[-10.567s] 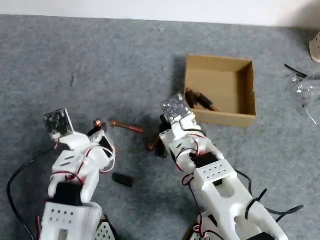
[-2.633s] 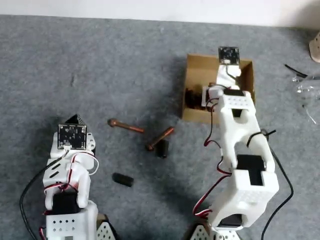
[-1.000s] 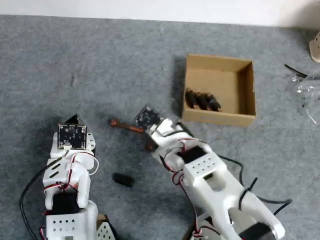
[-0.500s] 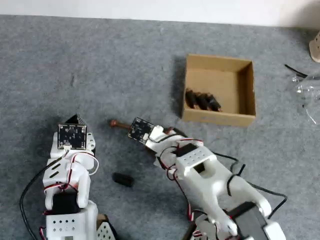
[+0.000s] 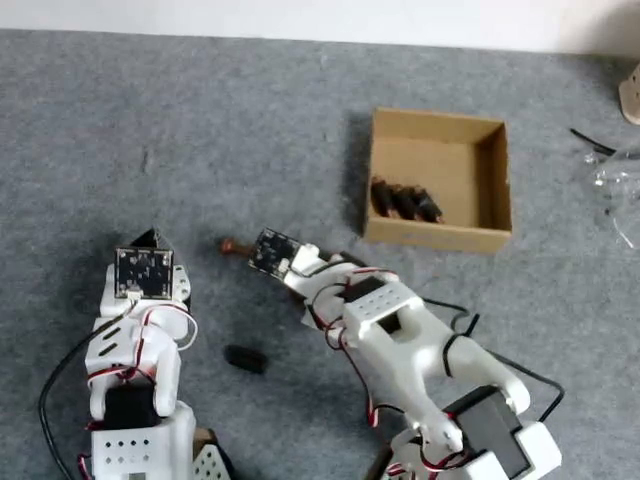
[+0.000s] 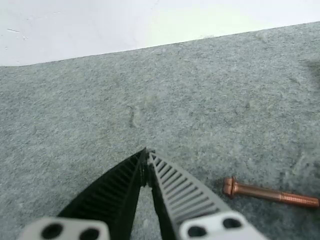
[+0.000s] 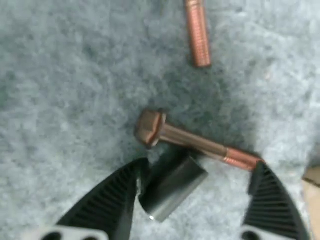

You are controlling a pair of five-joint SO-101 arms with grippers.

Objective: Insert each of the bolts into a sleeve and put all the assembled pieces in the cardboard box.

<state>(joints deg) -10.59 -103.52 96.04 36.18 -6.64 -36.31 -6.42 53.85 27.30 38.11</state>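
Back from the box [image 5: 497, 180], right gripper [image 7: 199, 168] straddles 1 bolt [image 7: 190, 137] and sleeve [image 7: 172, 187]

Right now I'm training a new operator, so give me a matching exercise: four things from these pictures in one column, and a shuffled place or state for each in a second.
1 left gripper
2 right gripper
3 assembled pieces
4 lone sleeve

A in the cardboard box
B open
C on the carpet, by itself
D shut

Pairs: 1-D, 2-B, 3-A, 4-C
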